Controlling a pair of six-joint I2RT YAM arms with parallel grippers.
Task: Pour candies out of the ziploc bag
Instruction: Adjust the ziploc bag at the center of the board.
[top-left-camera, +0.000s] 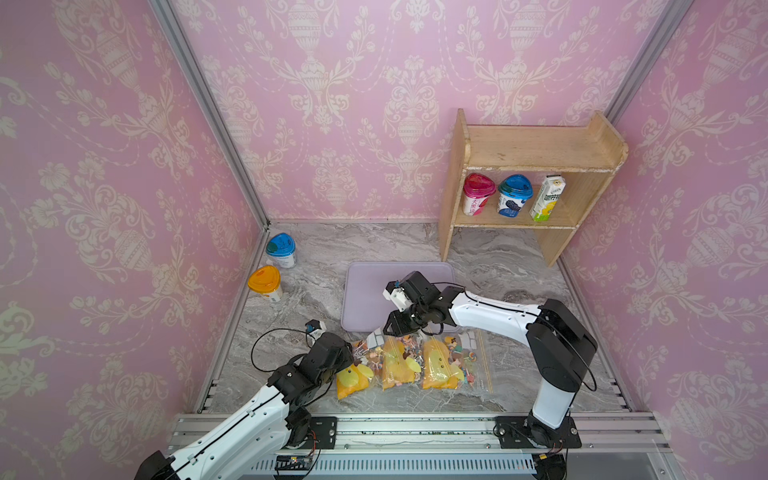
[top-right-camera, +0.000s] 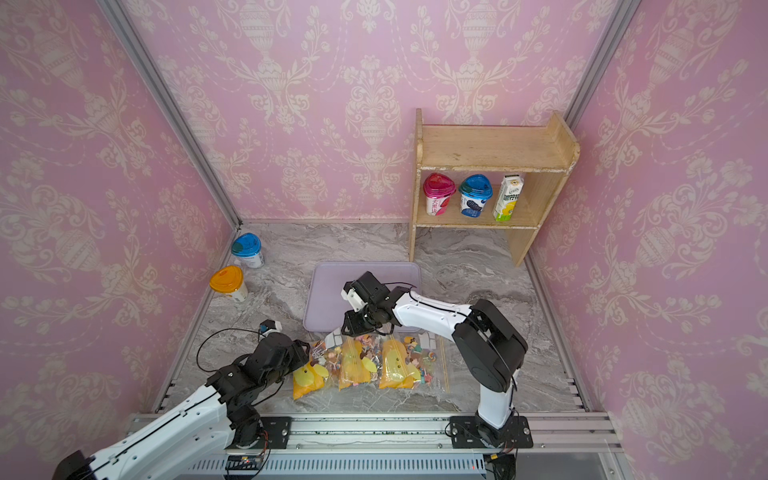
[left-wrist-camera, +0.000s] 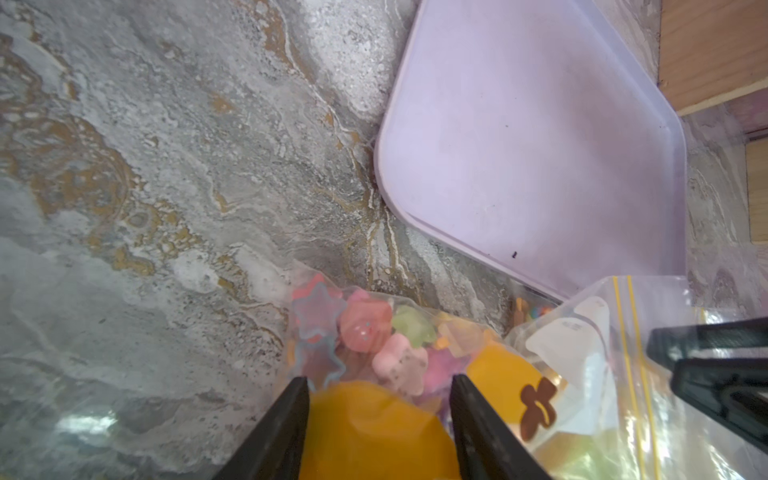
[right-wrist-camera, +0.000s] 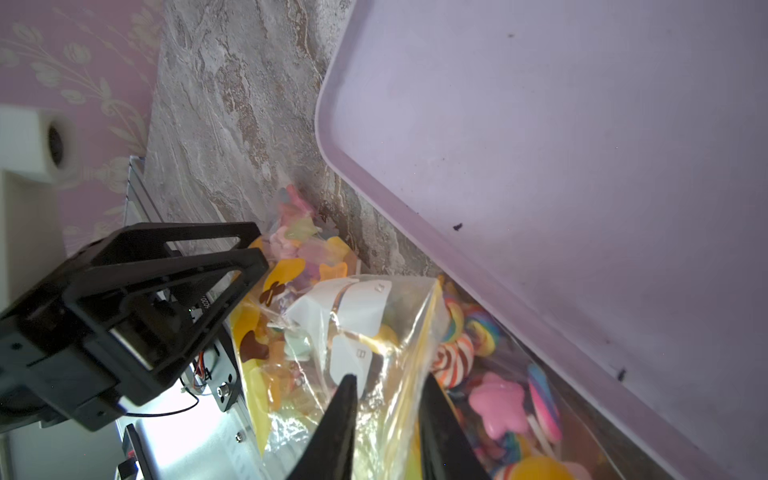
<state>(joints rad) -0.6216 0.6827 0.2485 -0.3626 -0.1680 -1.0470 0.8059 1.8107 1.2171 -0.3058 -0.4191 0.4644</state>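
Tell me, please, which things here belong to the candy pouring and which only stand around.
Job: ziploc bag, candies, lilac tray (likely target), left tool, right tool.

Lying about: wooden shelf, pink cup, blue cup, carton; on the table, blue-lidded tub, orange-lidded tub.

Log the walls (top-left-camera: 104, 166) as pink with a cream damask of urns and flowers. Your table (top-left-camera: 490, 257) is grey marble, tan-veined. The tray (top-left-camera: 365, 291) is plain lilac with a few dark specks. The bag (top-left-camera: 478, 361) is clear film with yellow duck prints, brown marks, white blocks and thin yellow lines.

The candies (left-wrist-camera: 365, 328) you can see are pink, orange, pale green and blue-outlined stars. The lollipops (right-wrist-camera: 455, 357) are rainbow-swirled or red-and-white striped.

- shelf (top-left-camera: 540, 145): pale wood
- magenta-lid cup (top-left-camera: 478, 193): white body
- blue-lid cup (top-left-camera: 514, 195): white body
- carton (top-left-camera: 547, 198): white, green and yellow
- second blue-lid cup (top-left-camera: 281, 249): white body
- orange-lid cup (top-left-camera: 266, 283): cream body
- arms (top-left-camera: 494, 312): white with black joints
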